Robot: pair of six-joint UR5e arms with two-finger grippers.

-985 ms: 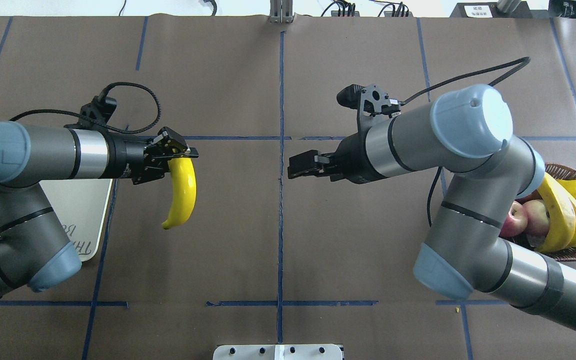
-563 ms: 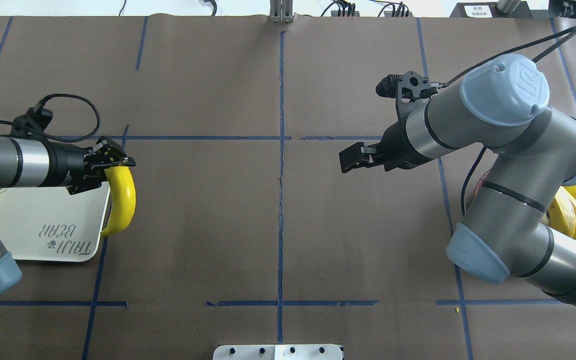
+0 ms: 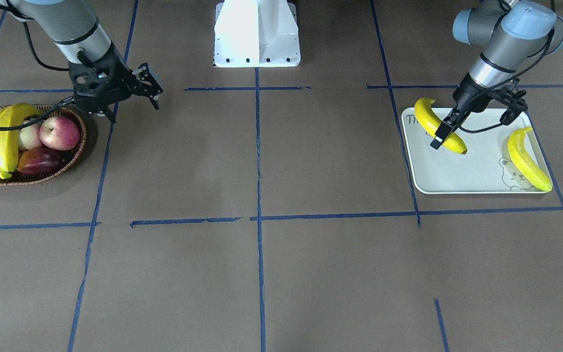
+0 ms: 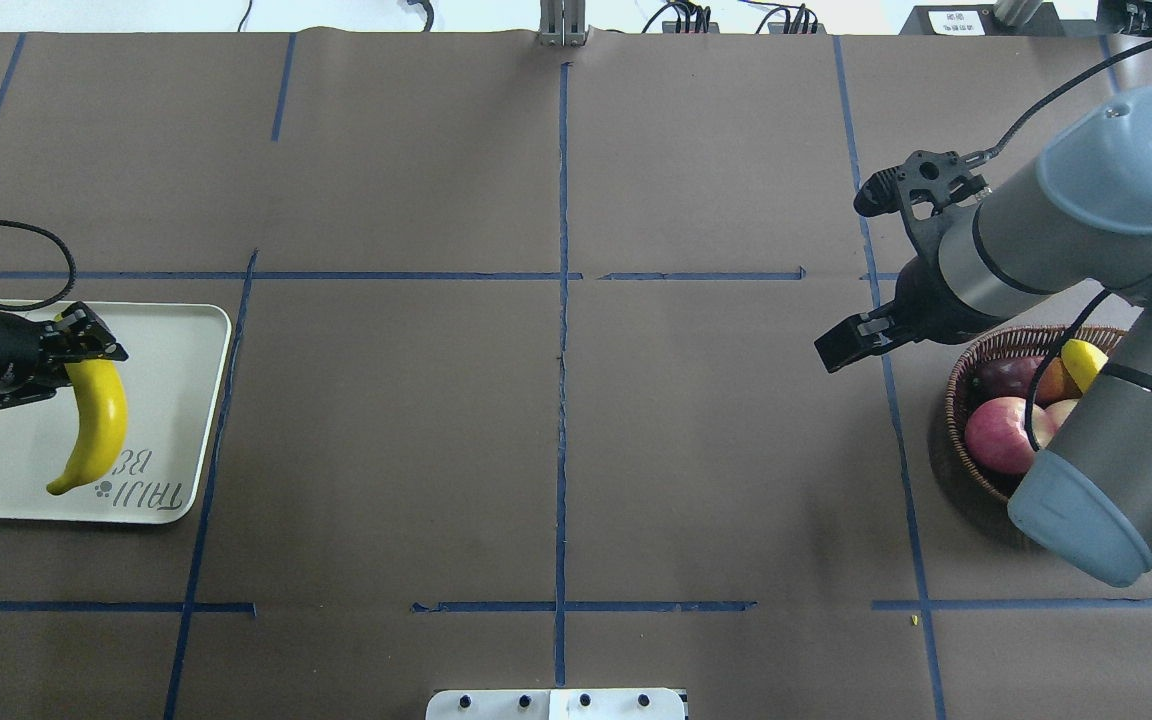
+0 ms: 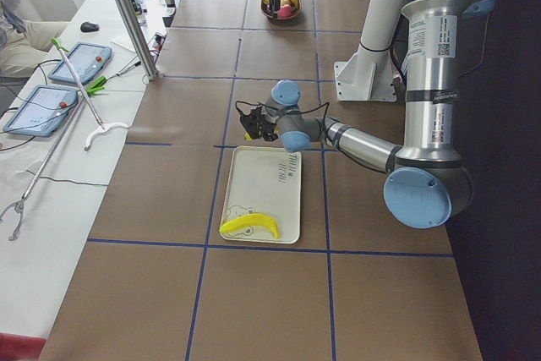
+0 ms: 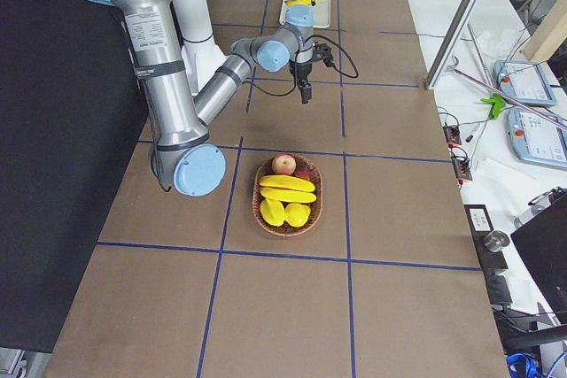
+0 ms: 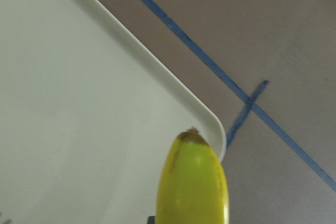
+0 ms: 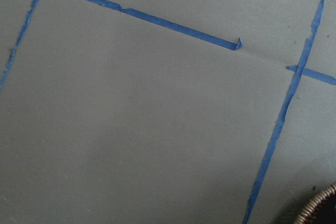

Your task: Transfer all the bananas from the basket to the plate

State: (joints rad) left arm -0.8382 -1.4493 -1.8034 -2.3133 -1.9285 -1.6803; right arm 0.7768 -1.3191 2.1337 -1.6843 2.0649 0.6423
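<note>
Surface: brown paper-covered table (image 4: 556, 450) taped off in a blue grid. I read it from the plate end outward.
Left gripper (image 4: 86, 345): fingers pinching the held banana (image 4: 101, 420) near its upper end, above the plate (image 4: 176, 340).
Held banana: it hangs curved over the plate's half nearer the table's middle, with its lower tip above the printed lettering. The upper end sits over the plate's middle. I cannot tell whether the lower tip touches the plate.
Plate: the placed banana (image 3: 528, 159) lies along the outer side by the bear print, well apart from the held one.
Step in hand: I judge this to be the set-down. I would lower until the tip and belly rest flat, and only then spread the fingers. A release from height could roll the fruit over the rim.
Right gripper (image 4: 851, 345): fingers apart, holding nothing, over bare table just beside the basket (image 3: 32, 180).
Basket: two more bananas (image 6: 288, 189) lie across the top, with apples (image 3: 59, 133) beside them. By my count the job is about half done.
</note>
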